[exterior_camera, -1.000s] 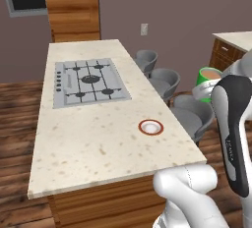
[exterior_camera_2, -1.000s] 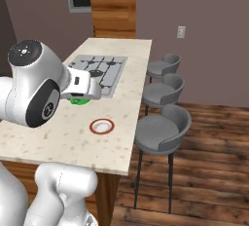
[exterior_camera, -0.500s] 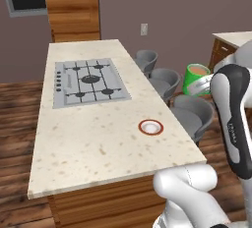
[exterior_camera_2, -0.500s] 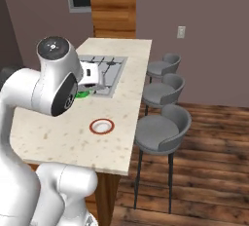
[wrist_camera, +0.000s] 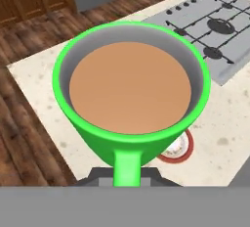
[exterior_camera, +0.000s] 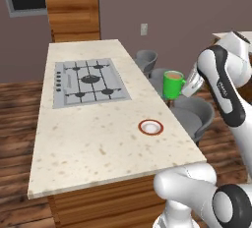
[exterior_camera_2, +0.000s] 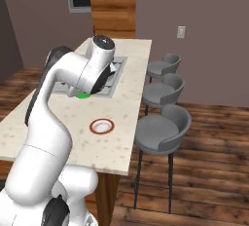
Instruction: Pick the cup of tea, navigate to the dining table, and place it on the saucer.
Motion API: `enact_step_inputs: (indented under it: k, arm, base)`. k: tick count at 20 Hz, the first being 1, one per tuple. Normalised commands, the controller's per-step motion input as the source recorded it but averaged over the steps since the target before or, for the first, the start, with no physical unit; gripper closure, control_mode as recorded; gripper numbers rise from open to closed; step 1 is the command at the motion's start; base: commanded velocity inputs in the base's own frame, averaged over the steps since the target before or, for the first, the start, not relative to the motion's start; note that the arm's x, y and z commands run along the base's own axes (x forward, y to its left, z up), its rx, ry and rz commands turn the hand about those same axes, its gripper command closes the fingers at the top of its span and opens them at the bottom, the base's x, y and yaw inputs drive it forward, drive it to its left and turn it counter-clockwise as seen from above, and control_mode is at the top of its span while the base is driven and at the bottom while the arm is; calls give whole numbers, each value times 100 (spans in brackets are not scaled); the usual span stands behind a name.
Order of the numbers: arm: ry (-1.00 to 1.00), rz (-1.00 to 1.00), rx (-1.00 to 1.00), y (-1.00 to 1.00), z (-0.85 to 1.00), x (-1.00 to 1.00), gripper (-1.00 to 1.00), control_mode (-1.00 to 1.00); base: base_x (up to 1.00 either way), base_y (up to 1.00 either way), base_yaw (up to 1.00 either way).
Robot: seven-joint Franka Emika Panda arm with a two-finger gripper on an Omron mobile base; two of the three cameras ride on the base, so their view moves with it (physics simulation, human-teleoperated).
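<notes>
Fingers: closed narrow on the handle of the mug, which points back at the hand.
Gripper: carries the mug in the air, upright, above the table top.
Mug: green, brown tea up to near the rim.
Saucer: on the table top, at 7 o'clock from the mug in the left base view, apart from it.
Cooktop: at 11 o'clock from the saucer.
Stools: along the table's right side.
</notes>
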Motion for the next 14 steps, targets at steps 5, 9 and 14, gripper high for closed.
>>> enact_step_inputs:
  k: [5, 9, 14]
  arm:
    - [6, 28, -22, -6, -94, 37, 100, -100]
    - [0, 2, -7, -9, -74, 8, 100, -100]
    - [-1, 0, 12, -7, -94, 16, 100, -100]
  base:
    - [0, 0, 0]
    - [0, 0, 0]
    - [0, 0, 0]
